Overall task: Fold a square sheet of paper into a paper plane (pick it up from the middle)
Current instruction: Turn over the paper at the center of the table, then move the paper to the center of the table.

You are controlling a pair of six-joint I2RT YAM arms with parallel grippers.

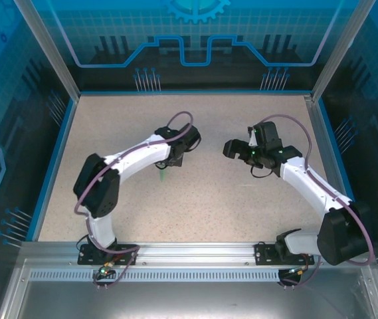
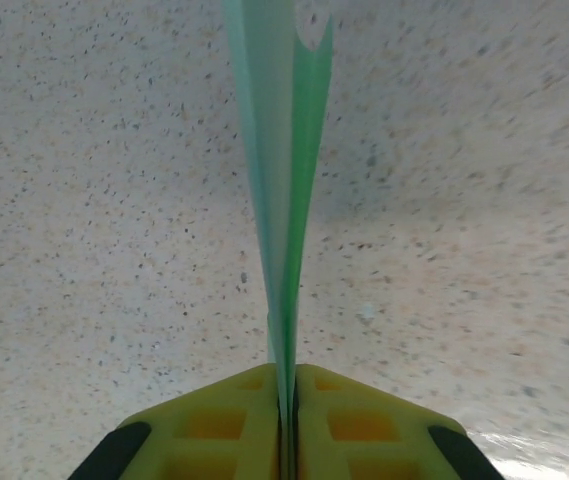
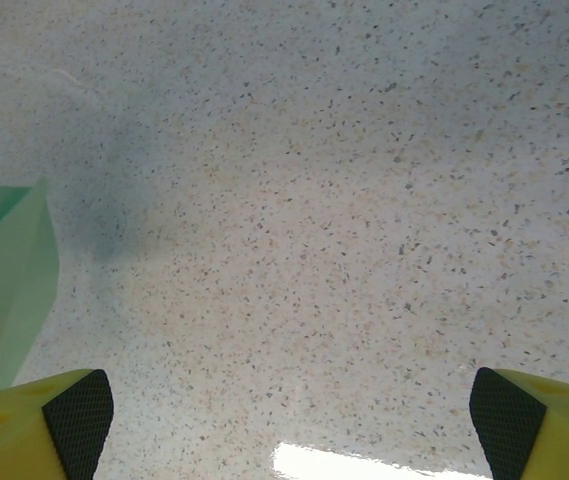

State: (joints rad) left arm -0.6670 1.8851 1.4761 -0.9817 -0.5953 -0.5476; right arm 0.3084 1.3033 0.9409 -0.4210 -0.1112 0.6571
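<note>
The sheet of paper [image 2: 282, 180] is pale mint green and folded into slim layers. It stands edge-on out of my left gripper [image 2: 287, 385], whose yellow fingers [image 2: 219, 420] are shut flat on it. From this angle I cannot tell whether it has the paper plane's shape. From above, a small green tip of the paper [image 1: 163, 175] shows under the left gripper [image 1: 174, 158] at the table's middle. My right gripper [image 1: 230, 147] hangs a little to the right of it, apart. Its jaws [image 3: 289, 400] are wide open over bare table. A fold of the green paper [image 3: 9, 270] lies at that view's left edge.
The speckled beige table [image 1: 195, 199] is ringed by a blue rim and clear enclosure walls [image 1: 62, 66]. Both arms reach in from their bases on the metal rail at the near edge [image 1: 195, 252].
</note>
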